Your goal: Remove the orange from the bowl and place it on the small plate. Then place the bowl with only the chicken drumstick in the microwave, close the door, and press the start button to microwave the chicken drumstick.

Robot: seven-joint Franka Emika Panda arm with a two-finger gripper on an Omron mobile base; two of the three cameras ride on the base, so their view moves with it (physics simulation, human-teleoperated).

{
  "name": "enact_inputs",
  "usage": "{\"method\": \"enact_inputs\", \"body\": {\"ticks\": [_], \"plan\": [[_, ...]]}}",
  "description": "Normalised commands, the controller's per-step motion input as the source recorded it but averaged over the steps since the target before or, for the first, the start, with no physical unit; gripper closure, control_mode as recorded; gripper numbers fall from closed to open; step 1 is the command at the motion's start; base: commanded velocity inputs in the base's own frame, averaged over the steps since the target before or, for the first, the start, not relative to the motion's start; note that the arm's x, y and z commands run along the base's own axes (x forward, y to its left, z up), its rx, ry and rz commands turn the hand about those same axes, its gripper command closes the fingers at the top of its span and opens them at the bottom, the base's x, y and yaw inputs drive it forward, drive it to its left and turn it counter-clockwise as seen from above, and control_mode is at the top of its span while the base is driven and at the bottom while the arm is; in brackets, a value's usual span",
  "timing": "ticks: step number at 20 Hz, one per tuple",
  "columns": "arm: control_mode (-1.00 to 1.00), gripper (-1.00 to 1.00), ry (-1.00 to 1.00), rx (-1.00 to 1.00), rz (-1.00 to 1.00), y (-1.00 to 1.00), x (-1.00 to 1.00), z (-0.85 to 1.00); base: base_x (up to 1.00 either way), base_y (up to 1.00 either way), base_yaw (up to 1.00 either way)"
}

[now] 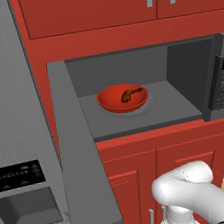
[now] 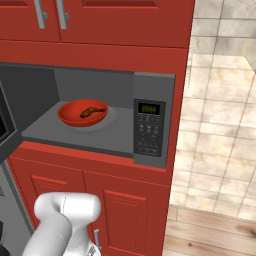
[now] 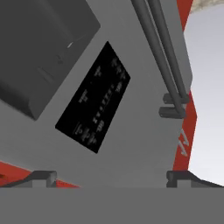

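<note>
Door (image 1: 82,153) swung wide open toward the camera, edge-on | bowl (image 1: 122,98) with chicken drumstick (image 1: 130,95) inside it sits mid-floor of the microwave (image 2: 150,125) cavity | fingers (image 3: 109,178) released, spread wide, grasping nothing, facing the fridge dispenser panel (image 3: 94,105)

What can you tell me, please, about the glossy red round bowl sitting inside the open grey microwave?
The glossy red round bowl is wide and shallow, with a smooth, glazed look. It sits upright on the grey floor of the open microwave, roughly centred, resting on a faint round turntable disc. Inside lies only a small dark brown chicken drumstick, on the bowl's inner surface. Nothing else touches the bowl.
</note>
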Motion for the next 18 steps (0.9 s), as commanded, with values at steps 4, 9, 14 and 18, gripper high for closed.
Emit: {"method": "enact_inputs", "body": {"ticks": [4, 9, 14, 18], "plan": [[-1.0, -1.0, -0.12, 0.32, 0.08, -0.07, -0.27, 0.46, 0.0, 0.0, 0.0], [-1.0, -1.0, -0.04, 0.36, 0.03, 0.0, -0.19, 0.58, 0.0, 0.0, 0.0], [-1.0, -1.0, 0.01, 0.38, 0.0, -0.06, -0.14, 0.3, 0.0, 0.0, 0.0], [-1.0, -1.0, 0.0, 0.43, 0.03, -0.44, -0.07, 0.3, 0.0, 0.0, 0.0]]}}
